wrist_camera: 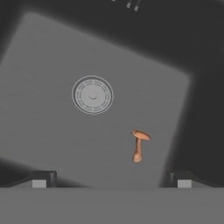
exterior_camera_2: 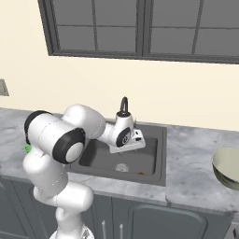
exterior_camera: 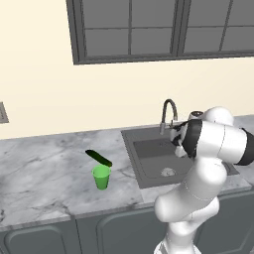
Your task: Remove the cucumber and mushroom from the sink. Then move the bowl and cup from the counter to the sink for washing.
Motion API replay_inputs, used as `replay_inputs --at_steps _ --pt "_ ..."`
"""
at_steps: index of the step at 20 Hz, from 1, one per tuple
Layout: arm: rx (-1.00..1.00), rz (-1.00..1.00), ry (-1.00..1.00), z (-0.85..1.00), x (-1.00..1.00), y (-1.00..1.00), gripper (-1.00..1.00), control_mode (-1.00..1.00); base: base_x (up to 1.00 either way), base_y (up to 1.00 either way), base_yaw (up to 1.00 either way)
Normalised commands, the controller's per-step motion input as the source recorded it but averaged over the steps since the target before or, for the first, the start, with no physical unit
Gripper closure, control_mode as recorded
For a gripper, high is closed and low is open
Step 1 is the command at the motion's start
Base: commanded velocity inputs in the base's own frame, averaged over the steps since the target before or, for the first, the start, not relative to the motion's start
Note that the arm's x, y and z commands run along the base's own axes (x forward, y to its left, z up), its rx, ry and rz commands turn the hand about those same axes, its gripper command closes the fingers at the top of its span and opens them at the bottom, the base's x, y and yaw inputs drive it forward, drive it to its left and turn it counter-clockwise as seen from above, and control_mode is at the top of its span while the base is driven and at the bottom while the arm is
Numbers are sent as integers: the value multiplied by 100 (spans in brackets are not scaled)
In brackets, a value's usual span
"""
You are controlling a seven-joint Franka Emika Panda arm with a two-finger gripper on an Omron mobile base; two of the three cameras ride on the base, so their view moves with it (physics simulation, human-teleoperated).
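My gripper (wrist_camera: pixel 111 181) hangs open over the dark grey sink (exterior_camera: pixel 149 149), fingertips (wrist_camera: pixel 39 179) wide apart with nothing between them. The small orange-brown mushroom (wrist_camera: pixel 138 146) lies on the basin floor just ahead of the fingertips and a little to the right, beside the round drain (wrist_camera: pixel 92 95). In the right base view the mushroom (exterior_camera_2: pixel 141 173) is a tiny spot near the basin's front wall. The dark green cucumber (exterior_camera: pixel 98 158) lies on the counter (exterior_camera: pixel 44 168) left of the sink, right behind the upright green cup (exterior_camera: pixel 101 176). The pale bowl (exterior_camera_2: pixel 228 168) sits on the counter right of the sink.
A curved faucet (exterior_camera: pixel 168 113) rises at the sink's back edge, close to my hand (exterior_camera_2: pixel 127 136). The cream wall and a dark-framed window (exterior_camera: pixel 149 30) stand behind the counter. Dark cabinet doors (exterior_camera_2: pixel 158 221) run below it.
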Motion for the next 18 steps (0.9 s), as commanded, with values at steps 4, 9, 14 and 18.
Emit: replay_inputs --at_steps 4,9,14,18 --pt "6 0 0 -6 -1 -14 -100 -100 0 0 0" --pt "1 -2 0 -3 -4 -8 -100 -100 0 0 0" --pt "0 -11 0 -3 -6 -8 -100 -100 0 0 0" --pt "0 -19 0 -9 -13 -13 -100 -100 0 0 0"
